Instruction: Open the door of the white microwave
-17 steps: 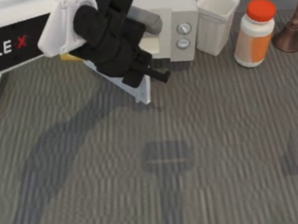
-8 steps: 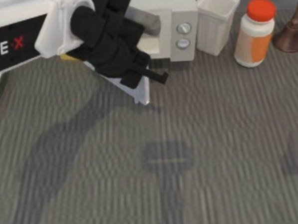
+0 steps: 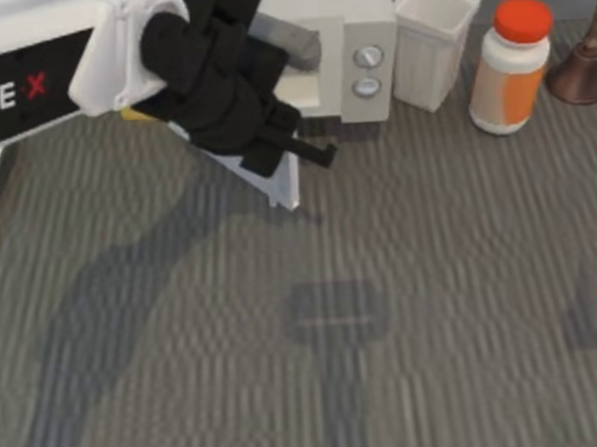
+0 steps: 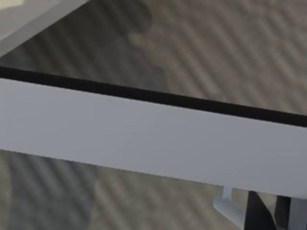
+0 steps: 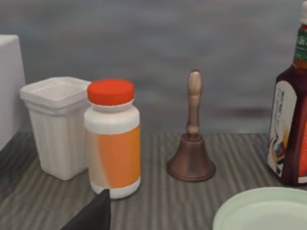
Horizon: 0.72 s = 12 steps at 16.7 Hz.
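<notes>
Door (image 3: 284, 181) of the white microwave (image 3: 341, 41) stands swung well out from the cabinet, its free edge toward the table's near side, hinge side toward the far-left corner. In the left wrist view the door's edge (image 4: 153, 139) fills the picture as a pale band with a dark strip along it.

Left tool (image 3: 310, 151) sits at the door's free edge, black fingers over the panel. Cannot tell whether they are spread or pinching the handle; the wrist body hides them from above.

Judgement: step in hand is the swing-out, already far along. Cavity mouth (image 3: 296, 78) is exposed. The next move calls for carrying the edge a little further along its arc about the hinge, then releasing without knocking the door back.

Right tool: only a dark finger tip (image 5: 93, 213) shows in its own wrist view; arm parked, out of the top view, and its state cannot be told.

Containers along the far edge, right of the microwave:
- white square tub (image 3: 434, 38), open top; appears empty.
- pill bottle (image 3: 508, 64), orange cap on; contents unseen.
- brass bell (image 3: 583, 63) near the far-right corner.
</notes>
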Tool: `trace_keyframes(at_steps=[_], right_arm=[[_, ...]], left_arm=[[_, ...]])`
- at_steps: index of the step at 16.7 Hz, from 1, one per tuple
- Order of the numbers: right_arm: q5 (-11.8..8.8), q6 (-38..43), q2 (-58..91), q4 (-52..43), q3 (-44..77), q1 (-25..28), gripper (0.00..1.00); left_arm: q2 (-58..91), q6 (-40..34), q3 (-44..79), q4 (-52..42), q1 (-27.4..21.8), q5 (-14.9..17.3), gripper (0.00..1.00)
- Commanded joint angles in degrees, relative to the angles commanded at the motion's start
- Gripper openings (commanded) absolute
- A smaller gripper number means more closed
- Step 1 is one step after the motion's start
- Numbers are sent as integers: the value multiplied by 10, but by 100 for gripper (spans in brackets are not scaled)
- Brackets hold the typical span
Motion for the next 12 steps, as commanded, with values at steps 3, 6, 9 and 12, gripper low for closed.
trace_keyframes(at_steps=[3,6,9,12], right_arm=[[0,0,0,0,0,0,100],[0,0,0,0,0,0,100],[0,0,0,0,0,0,100],[0,0,0,0,0,0,100]], left_arm=[[0,0,0,0,0,0,0],[0,0,0,0,0,0,0],[0,0,0,0,0,0,0],[-3,7,-6,1,1,8,0]])
